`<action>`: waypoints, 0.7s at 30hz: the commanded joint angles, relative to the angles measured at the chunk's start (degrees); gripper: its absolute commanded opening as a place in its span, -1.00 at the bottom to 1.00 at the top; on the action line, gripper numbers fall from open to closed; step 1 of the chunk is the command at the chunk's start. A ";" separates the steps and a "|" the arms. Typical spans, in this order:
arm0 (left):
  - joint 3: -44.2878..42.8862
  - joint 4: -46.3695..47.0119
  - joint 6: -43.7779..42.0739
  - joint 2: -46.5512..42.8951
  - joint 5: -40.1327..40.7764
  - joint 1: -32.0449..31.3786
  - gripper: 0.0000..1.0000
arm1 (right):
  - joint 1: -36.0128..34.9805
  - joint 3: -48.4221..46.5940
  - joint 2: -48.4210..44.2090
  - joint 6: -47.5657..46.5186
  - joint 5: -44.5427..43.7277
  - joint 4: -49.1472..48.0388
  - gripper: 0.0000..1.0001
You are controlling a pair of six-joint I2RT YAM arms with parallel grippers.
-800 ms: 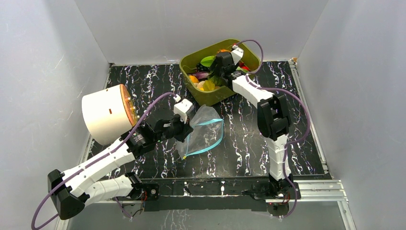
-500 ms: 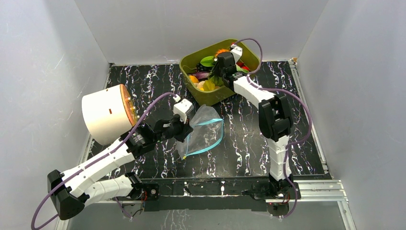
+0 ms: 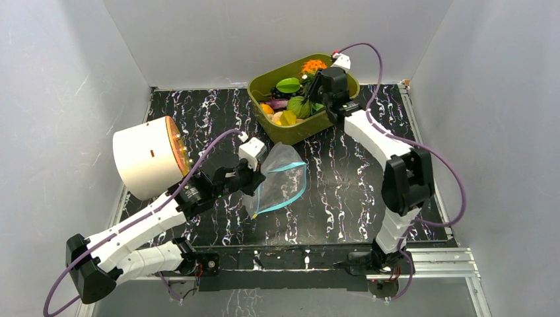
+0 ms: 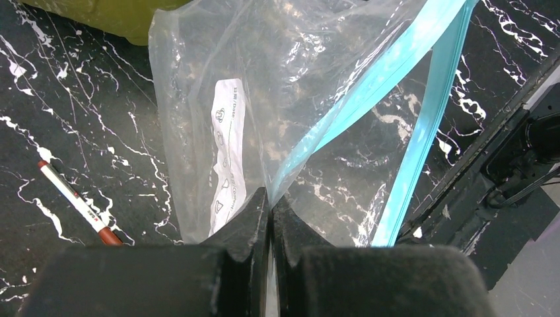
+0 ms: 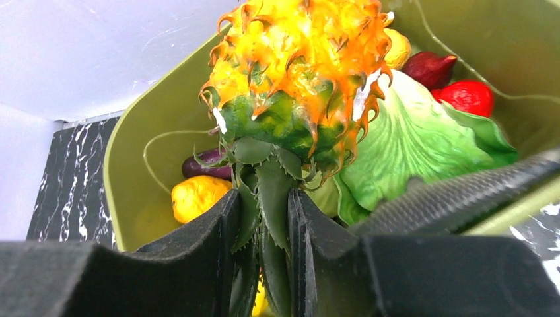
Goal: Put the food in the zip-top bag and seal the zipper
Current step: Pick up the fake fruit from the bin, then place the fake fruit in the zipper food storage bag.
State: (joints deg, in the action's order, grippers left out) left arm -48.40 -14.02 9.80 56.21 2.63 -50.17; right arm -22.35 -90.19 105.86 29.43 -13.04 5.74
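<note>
The clear zip-top bag [image 3: 282, 173] is held up over the black marble table, its mouth held partly apart. My left gripper [image 3: 253, 179] is shut on the bag's rim, by the light-blue zipper [image 4: 370, 86]; in the left wrist view the jaws [image 4: 271, 198] pinch the plastic [image 4: 264, 79]. The food sits in the olive-green tub [image 3: 300, 132]. My right gripper [image 3: 315, 80] is over the tub, shut on the green leaves of the orange pineapple [image 5: 300, 66], with the fingers [image 5: 263, 198] on either side of them. A pale-green cabbage [image 5: 409, 145] lies just right of the pineapple.
More toy food lies in the tub [image 5: 139, 132]: a yellow fruit [image 5: 198, 195], a red one [image 5: 465, 96] and a purple one. A large white cylinder [image 3: 145, 157] stands at the table's left. A red-and-white pen [image 4: 72, 201] lies left of the bag.
My right gripper has closed on the pineapple's leaves and shifted right and back over the tub, its elbow swinging out to the right. The left gripper and bag have stayed put.
</note>
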 commanded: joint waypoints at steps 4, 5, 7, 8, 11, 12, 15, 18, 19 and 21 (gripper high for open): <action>0.06 2.85 -1.80 -0.72 1.48 -0.28 -1.00 | 0.29 8.21 -16.12 -4.19 6.78 0.25 -0.57; -0.39 2.53 -1.73 -0.02 1.45 -0.24 -1.00 | 0.35 9.75 -18.05 -3.85 7.06 0.92 -0.57; -1.12 1.89 -1.64 1.32 1.22 -0.26 -1.00 | 0.37 12.73 -22.33 -2.99 8.24 2.08 -0.57; -1.45 1.69 -1.63 2.09 1.12 -0.23 -1.00 | 0.33 14.04 -24.66 -2.82 9.54 2.80 -0.57; -2.26 1.25 -1.54 4.13 0.76 -0.27 -1.00 | 0.30 17.72 -31.57 -1.96 12.42 5.78 -0.56; -2.49 1.13 -1.48 4.77 0.59 -0.20 -1.00 | 0.32 19.09 -33.75 -1.74 13.31 6.64 -0.56; -2.85 1.37 -0.93 6.12 0.19 -0.27 -1.00 | 0.33 22.01 -41.37 -1.41 15.76 10.24 -0.56; -2.56 2.19 -0.16 6.79 -0.29 -0.25 -1.00 | 0.37 24.71 -47.61 -1.31 19.60 12.68 -0.56; -2.38 2.58 0.27 6.81 -0.44 -0.26 -1.00 | 0.33 25.32 -49.41 -1.25 20.94 13.70 -0.56; -1.98 3.37 1.36 6.84 -0.20 -0.27 -1.00 | 0.33 26.60 -52.44 -1.04 24.88 15.77 -0.56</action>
State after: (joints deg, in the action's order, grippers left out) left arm -48.77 -12.80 9.56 63.55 2.87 -50.17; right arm -22.06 -65.28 58.59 27.77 4.01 19.49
